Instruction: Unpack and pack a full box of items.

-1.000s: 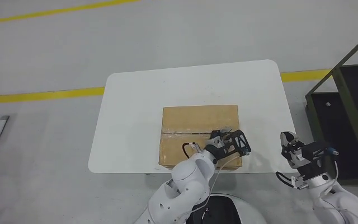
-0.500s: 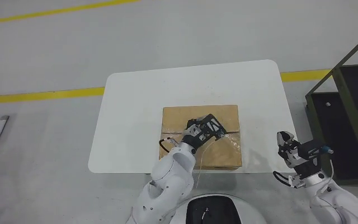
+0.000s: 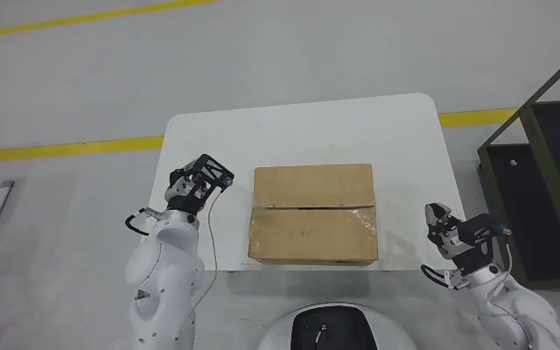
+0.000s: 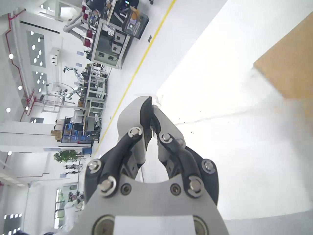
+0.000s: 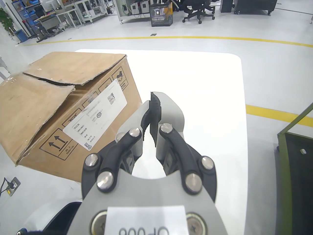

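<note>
Right now the cardboard box (image 3: 313,213) sits on the white surface (image 3: 262,140), a little toward its 6 o'clock edge. Its top flaps are folded down and meet along a seam that gapes slightly in the right wrist view. At 9 o'clock of the box, apart from it, the left arm (image 3: 171,254) has the left jaws pressed together, empty. At 4 o'clock, just inside the surface's edge, the right arm (image 3: 490,293) has the right jaws closed too, gripping nothing.

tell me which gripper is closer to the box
Left, it seems. The left gripper hangs just off the left side of the box; the right gripper sits farther off its right side.
</note>
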Robot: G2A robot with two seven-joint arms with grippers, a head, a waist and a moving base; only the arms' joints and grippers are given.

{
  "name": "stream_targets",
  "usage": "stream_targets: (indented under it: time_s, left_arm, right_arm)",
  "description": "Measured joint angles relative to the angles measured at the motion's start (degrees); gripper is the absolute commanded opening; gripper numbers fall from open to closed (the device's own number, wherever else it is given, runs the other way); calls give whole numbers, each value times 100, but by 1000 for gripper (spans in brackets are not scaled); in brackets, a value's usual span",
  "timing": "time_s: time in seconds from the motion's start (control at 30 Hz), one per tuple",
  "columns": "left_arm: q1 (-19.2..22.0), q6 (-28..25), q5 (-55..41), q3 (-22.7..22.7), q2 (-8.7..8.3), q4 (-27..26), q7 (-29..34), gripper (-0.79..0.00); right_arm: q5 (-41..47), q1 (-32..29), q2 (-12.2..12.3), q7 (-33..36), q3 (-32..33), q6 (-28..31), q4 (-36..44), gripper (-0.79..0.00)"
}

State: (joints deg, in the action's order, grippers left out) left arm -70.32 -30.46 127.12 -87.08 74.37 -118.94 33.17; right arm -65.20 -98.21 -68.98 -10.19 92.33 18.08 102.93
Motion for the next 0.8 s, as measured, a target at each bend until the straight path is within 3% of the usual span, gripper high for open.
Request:
stream_targets:
  time_s: [0.2,0.23,0.27,0.5,0.8]
  left_arm:
    - [-411,-59,252,-671,-80,-64,-145,-785]
    - [-464,-18,269,-734,-85,-60,-166,-431]
    - [-529,56,271,-799,-88,-51,-171,0]
    - [-724,337,374,-946,-97,-14,-81,0]
    - [-598,389,355,-1375,-140,24,-115,0]
  right_arm:
    - [-13,94,-3,-15,-62,61,-124,-785]
    - [-19,106,-3,-17,-68,67,-136,-785]
    - [-27,119,-3,-18,-76,76,-152,-785]
    - [-55,170,-1,-10,-104,151,-192,-785]
    - [-82,153,1,15,-97,111,-183,-785]
